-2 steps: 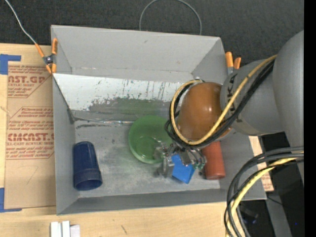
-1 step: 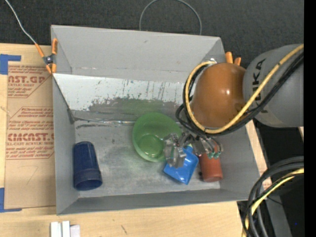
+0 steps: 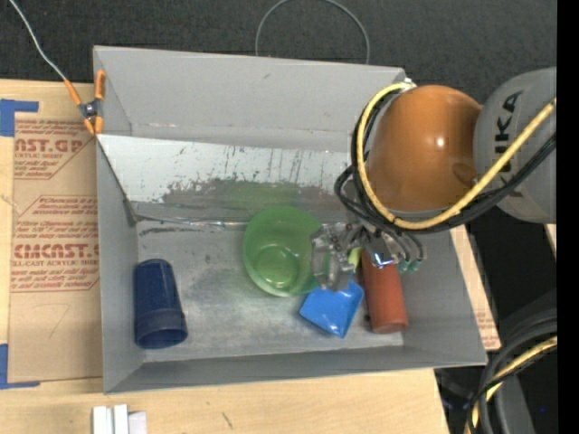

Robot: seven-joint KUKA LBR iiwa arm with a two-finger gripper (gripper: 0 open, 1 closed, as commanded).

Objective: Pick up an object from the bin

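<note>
Near the front wall of the grey metal bin (image 3: 271,366) lies a small blue block (image 3: 330,313). The gripper (image 3: 333,259) hangs just over its far edge, so this seems the thing to take. Whether the claw is open or closed I cannot tell. A red-brown cylinder (image 3: 385,297) stands close on the right and a green plastic bowl (image 3: 276,251) on the left, so a straight descent, centred on the block, is best. The floor is free further left, up to a dark blue cup (image 3: 159,303), and toward the far wall.

A glossy orange dome cover (image 3: 425,147) caps the wrist, ringed by looping yellow and black cables (image 3: 361,147). The grey arm link (image 3: 538,188) bears black KUKA lettering; the gripper (image 3: 332,262) is silvery metal.
</note>
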